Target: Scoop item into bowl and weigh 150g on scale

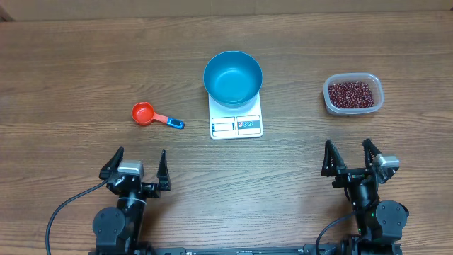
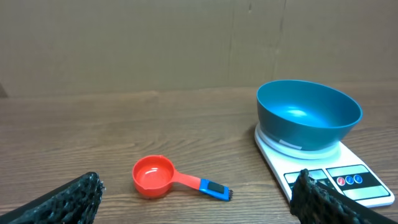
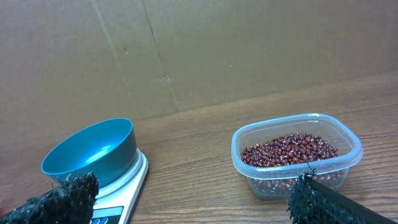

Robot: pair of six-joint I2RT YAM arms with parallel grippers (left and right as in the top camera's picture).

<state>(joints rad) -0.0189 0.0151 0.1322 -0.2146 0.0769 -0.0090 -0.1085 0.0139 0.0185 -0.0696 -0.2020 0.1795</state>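
Scooping hasn't begun: bowl (image 1: 233,76) on scale (image 1: 236,125) is empty. My left pincer (image 1: 139,159) and right pincer (image 1: 348,152) gape wide. Next I should grasp the scoop (image 1: 144,112) left of the scale.

Digits on the scale (image 1: 236,125) illegibly small, its far half beneath the bowl (image 1: 233,78).

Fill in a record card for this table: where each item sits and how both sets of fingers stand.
bowl: blue, empty, on the scale
beans: in clear tub, right of scale
scoop: red, empty, on table left of scale
left fingers: open, holding nothing
right fingers: open, holding nothing
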